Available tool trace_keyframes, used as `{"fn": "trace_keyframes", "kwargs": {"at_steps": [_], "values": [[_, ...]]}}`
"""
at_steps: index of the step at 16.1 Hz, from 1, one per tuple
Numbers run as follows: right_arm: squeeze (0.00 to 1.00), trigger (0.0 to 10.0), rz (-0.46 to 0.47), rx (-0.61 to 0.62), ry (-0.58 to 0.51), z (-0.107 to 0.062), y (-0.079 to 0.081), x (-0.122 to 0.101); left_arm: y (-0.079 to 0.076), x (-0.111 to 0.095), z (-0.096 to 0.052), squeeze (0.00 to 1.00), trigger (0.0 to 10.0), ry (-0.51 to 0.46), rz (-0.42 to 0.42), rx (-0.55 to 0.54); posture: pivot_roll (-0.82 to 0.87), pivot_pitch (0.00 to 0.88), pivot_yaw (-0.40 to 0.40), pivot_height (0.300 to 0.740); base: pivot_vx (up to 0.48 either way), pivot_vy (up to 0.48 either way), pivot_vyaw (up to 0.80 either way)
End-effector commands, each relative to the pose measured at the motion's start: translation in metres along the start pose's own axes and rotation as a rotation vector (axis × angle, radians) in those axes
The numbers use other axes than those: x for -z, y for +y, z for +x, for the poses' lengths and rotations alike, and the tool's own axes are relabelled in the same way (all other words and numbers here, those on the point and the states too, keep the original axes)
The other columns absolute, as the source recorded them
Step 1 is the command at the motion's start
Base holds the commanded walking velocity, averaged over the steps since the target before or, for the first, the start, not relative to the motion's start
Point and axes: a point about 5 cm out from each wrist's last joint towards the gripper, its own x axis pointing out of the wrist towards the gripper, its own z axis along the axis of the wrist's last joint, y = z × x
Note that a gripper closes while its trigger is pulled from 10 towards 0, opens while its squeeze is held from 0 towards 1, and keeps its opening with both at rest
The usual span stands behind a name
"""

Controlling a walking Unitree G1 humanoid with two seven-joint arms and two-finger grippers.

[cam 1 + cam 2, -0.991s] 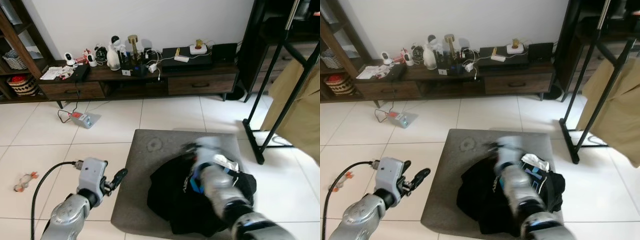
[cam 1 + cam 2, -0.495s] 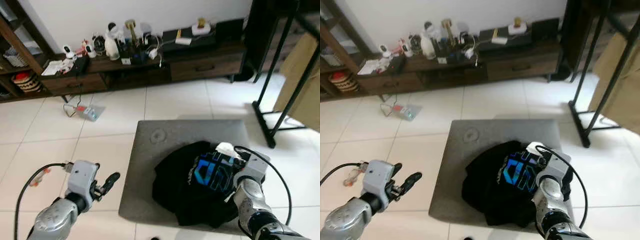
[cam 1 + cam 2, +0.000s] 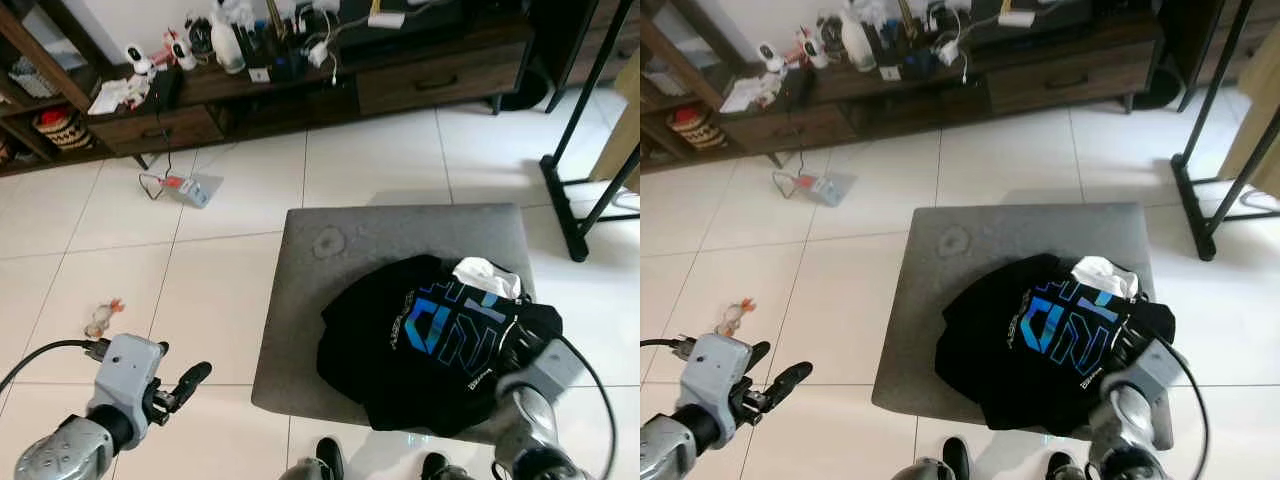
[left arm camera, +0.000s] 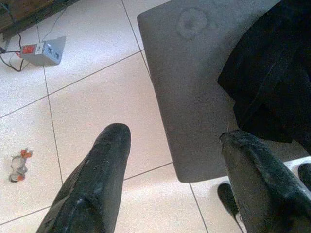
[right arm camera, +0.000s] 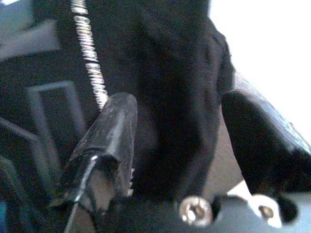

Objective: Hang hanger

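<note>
Right gripper (image 5: 175,141): fingers spread, over the black shirt (image 3: 440,340) at the cushion's (image 3: 330,270) right edge.
Left gripper (image 4: 170,165): spread, above floor tiles.

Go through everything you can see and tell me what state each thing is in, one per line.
Black shirt: crumpled in a heap on the grey cushion, blue print facing up.
Grey cushion: flat on the tile floor.
Left end effector: open, above the floor beside the cushion.
Right end effector: open, at the shirt's edge.
Cabinet drawer: shut.
</note>
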Motion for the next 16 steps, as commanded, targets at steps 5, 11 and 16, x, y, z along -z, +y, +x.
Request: {"fn": "trace_keyframes", "kwargs": {"at_steps": [5,11,16], "values": [[0.0,10.0,0.161,-0.031,0.093,-0.008,-0.004,0.029,0.009,0.002,-0.011,0.0,10.0,0.056,0.013,-0.006,0.28,0.414,0.289,0.74,0.0,0.0,0.0],[0.0,10.0,0.246,-0.023,0.172,-0.01,-0.012,0.04,0.008,-0.004,-0.014,0.0,10.0,0.058,0.023,0.008,0.31,0.416,0.314,0.74,0.0,0.0,0.0],[0.0,0.0,0.25,-0.028,0.189,-0.011,-0.011,0.042,0.007,-0.005,-0.025,0.0,10.0,0.082,0.033,0.014,0.35,0.44,0.342,0.74,0.0,0.0,0.0]]}}
